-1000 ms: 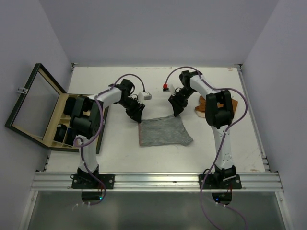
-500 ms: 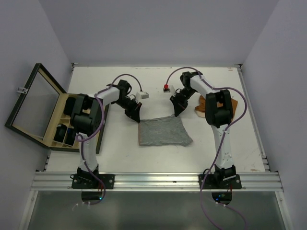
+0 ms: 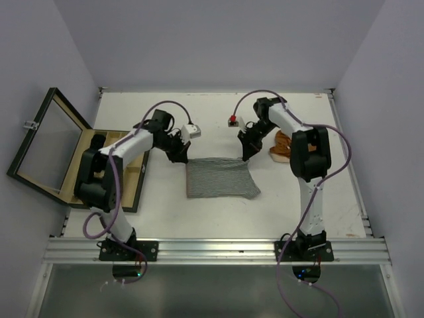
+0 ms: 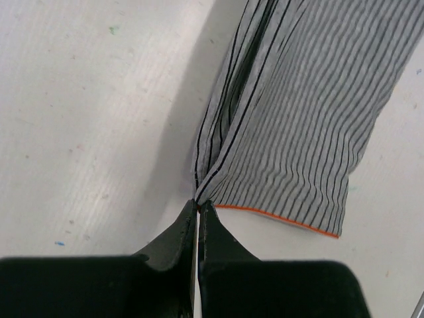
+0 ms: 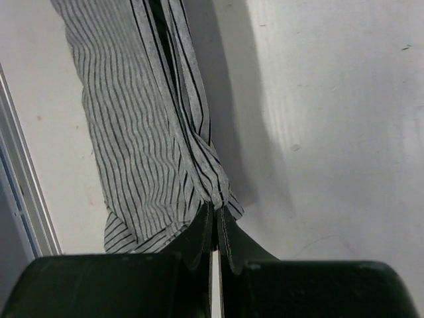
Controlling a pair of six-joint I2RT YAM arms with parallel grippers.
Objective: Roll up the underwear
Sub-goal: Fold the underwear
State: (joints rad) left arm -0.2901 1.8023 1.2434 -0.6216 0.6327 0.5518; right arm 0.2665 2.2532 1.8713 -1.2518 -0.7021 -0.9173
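Note:
The grey striped underwear (image 3: 220, 179) is held up by its far edge mid-table. My left gripper (image 3: 181, 158) is shut on its far left corner, pinching the cloth by the orange-trimmed hem; the wrist view shows the gripper (image 4: 198, 203) with the striped underwear (image 4: 298, 126) bunched into folds at the tips. My right gripper (image 3: 246, 155) is shut on the far right corner, and in its own view the gripper (image 5: 216, 209) has the striped underwear (image 5: 126, 139) gathered between its fingers. An orange-brown piece of underwear (image 3: 281, 147) lies beneath the right arm, partly hidden by it.
An open wooden box (image 3: 134, 192) with a raised glass lid (image 3: 46, 142) stands at the left table edge. A small white block (image 3: 191, 130) and a red-and-white block (image 3: 232, 121) with cables are mounted on the two grippers. A metal rail (image 3: 212, 250) runs along the near edge.
Both grippers have closed onto the far corners of the striped underwear. The cloth has shifted slightly left and away, and the left arm has swung left.

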